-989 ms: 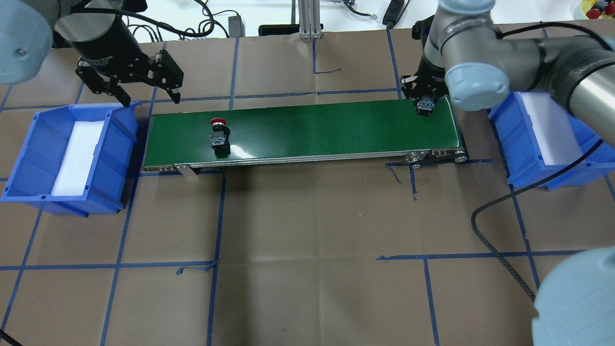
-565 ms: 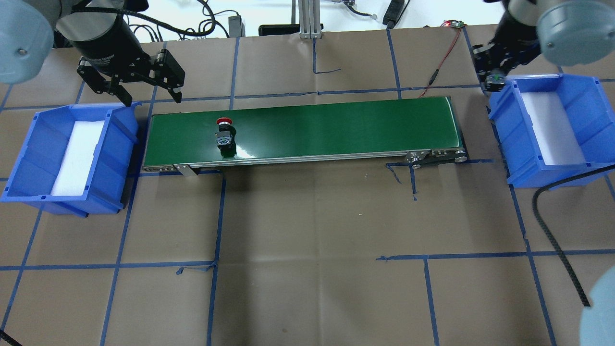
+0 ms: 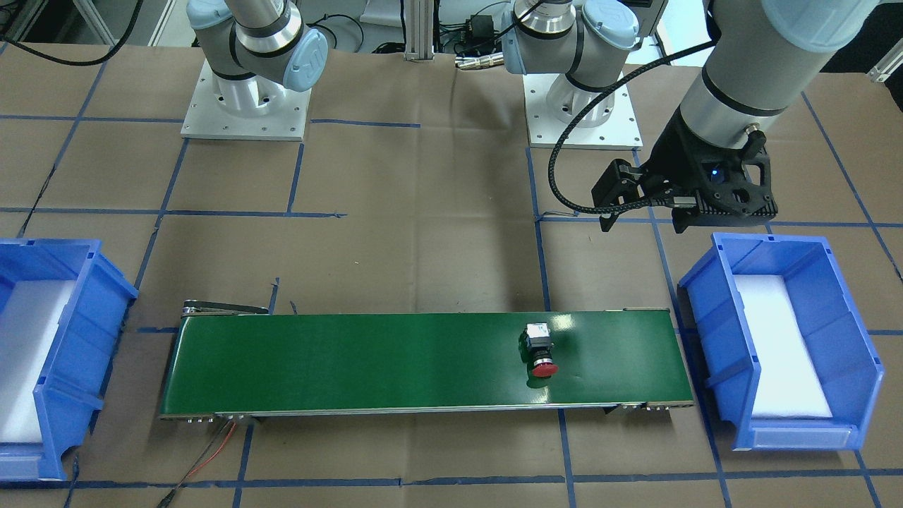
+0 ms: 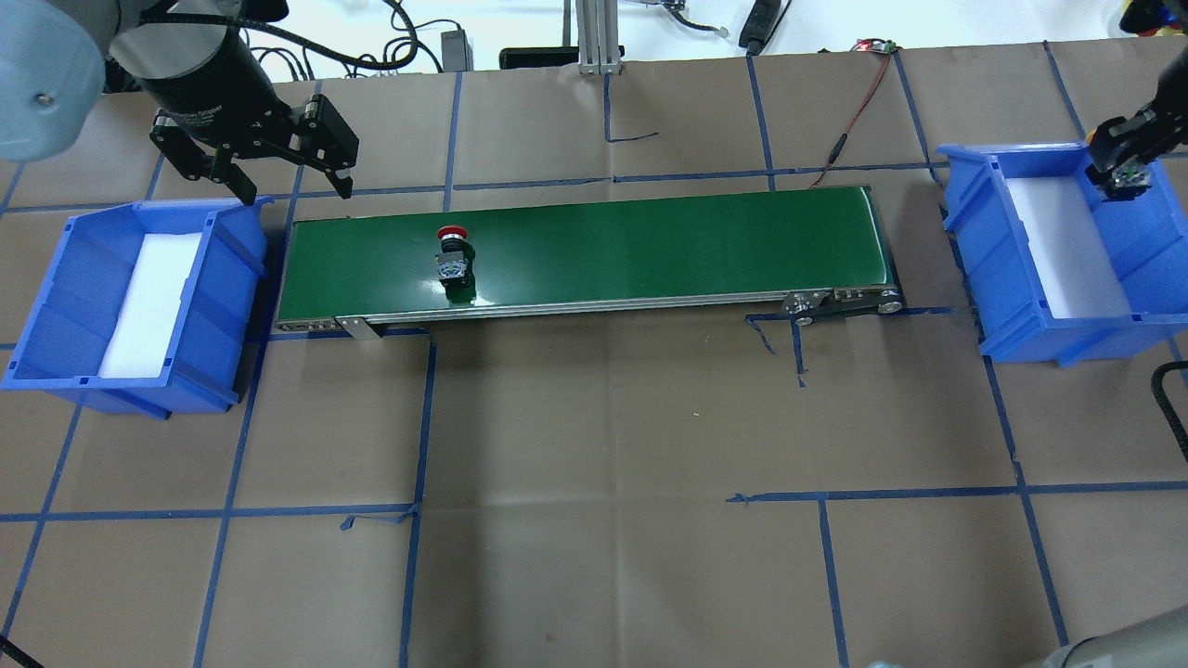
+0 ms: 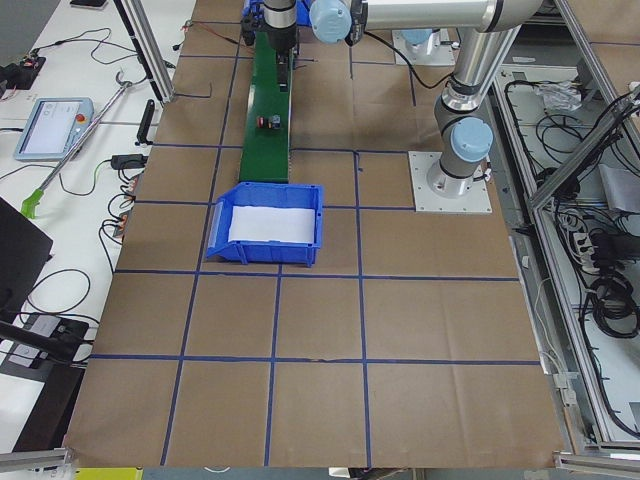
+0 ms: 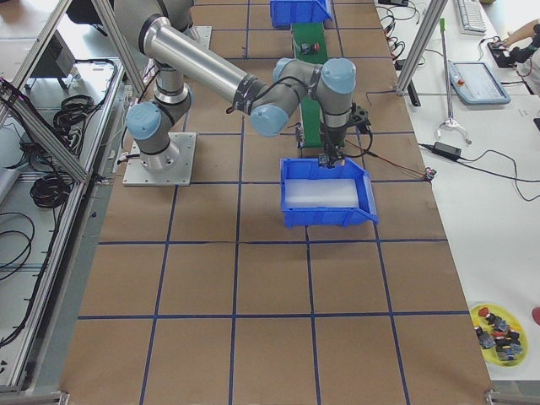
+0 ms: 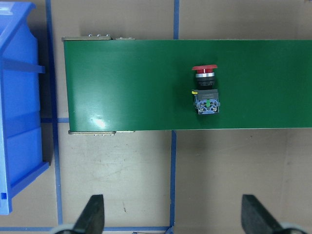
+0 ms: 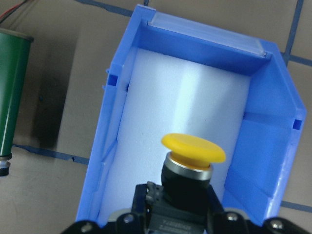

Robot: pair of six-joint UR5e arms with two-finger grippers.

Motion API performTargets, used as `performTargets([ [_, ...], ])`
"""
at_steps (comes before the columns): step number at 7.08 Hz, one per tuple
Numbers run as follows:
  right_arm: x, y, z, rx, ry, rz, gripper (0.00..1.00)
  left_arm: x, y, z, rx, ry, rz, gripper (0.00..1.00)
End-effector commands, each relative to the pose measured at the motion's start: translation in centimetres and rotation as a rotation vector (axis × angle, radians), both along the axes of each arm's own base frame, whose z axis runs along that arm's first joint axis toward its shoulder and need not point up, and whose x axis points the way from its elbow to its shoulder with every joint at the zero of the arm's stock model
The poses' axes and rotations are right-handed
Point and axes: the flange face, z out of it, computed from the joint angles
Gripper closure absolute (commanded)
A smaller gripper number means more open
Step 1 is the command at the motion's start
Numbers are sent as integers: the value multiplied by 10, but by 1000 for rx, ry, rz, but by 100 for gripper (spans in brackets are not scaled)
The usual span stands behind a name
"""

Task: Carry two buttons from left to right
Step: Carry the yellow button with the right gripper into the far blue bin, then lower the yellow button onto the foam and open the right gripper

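The red-capped button lies on its side on the left part of the green conveyor belt; it also shows in the left wrist view and the front view. My left gripper is open and empty, hovering beside the belt's left end, apart from the red button. My right gripper is shut on the yellow-capped button and holds it above the white foam of the right blue bin. In the overhead view only that button's grey underside shows.
The left blue bin with a white foam liner stands at the belt's left end, the right blue bin at its right end. A red wire runs to the belt's far right corner. Brown paper with blue tape lines covers the table.
My right gripper has carried the yellow button from the belt's right end to above the right bin. The red button has ridden a little to the right on the belt. My left gripper has stayed put.
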Motion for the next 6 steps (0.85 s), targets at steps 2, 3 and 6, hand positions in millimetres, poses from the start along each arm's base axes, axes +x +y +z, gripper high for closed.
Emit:
performTargets([
  [2,-11,32,-79,-41,10,36,97,0,0,0,-1,-1,0,0],
  [3,-15,37,-98,-23,-1,28,97,0,-1,1,-2,-1,0,0],
  [6,-15,41,-138,5,-16,29,96,0,-1,1,-1,1,0,0],
])
